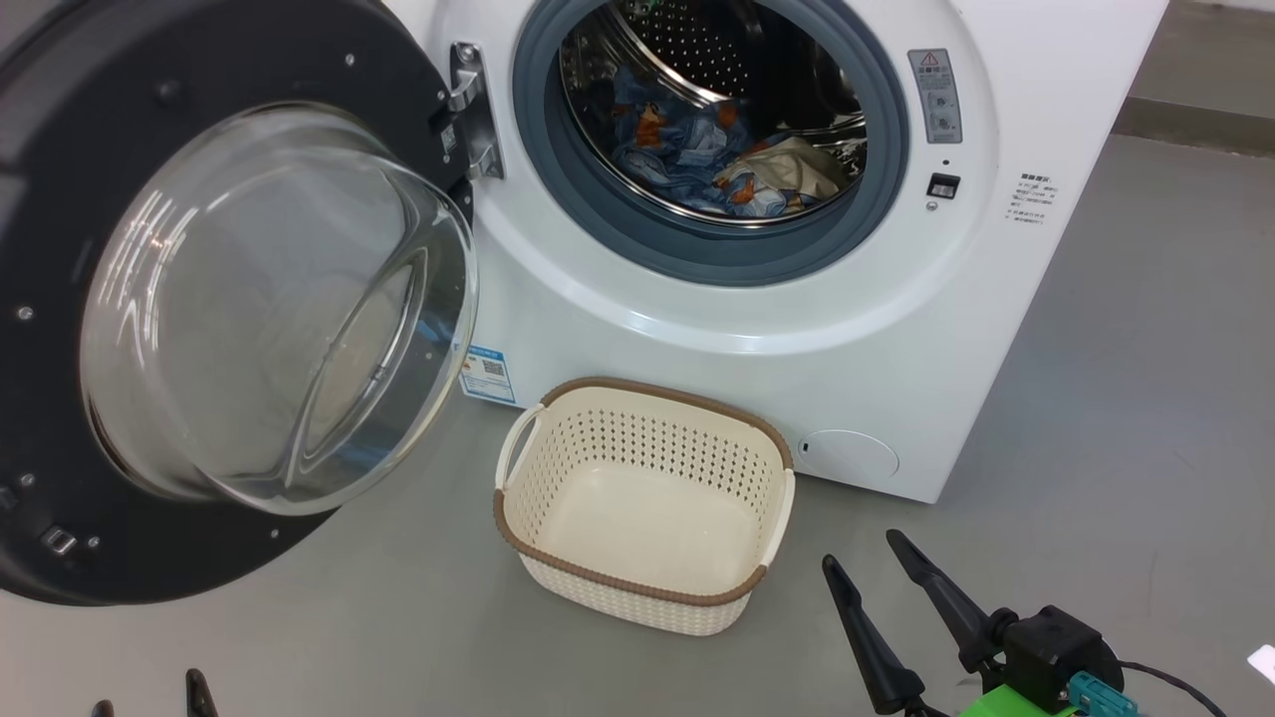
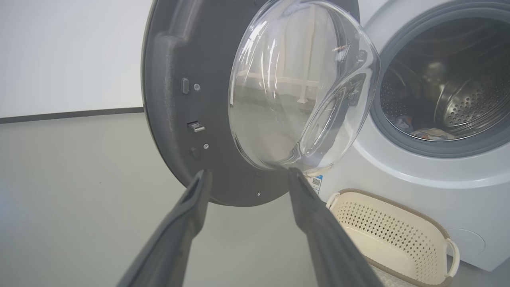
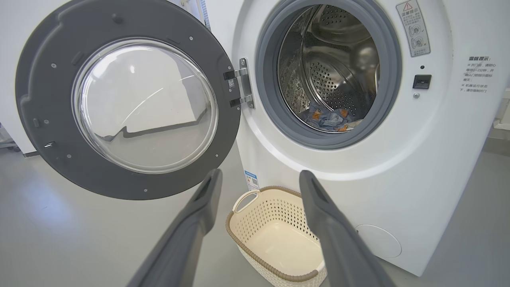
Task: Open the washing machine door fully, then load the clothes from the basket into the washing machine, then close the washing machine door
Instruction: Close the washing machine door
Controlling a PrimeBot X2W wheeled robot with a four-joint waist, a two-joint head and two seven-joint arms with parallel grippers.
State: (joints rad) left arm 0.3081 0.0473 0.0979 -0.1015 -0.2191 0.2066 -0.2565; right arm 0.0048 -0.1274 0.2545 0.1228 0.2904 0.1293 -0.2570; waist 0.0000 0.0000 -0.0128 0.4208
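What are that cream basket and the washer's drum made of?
The cream perforated basket looks like moulded matte plastic, its brown rim imitating weave. The perforated drum seems polished steel, judging by its mirror-like reflections.

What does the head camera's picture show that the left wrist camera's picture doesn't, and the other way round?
Head view: the right gripper with its two long dark fingers apart, the silver metal door hinge and the grey warning sticker. Left wrist view: a plain white wall with a dark skirting strip. Both: the round, black-rimmed, glass-windowed washing machine door standing open, the empty cream perforated plastic basket, and the blue and cream clothes lying inside the perforated steel drum.
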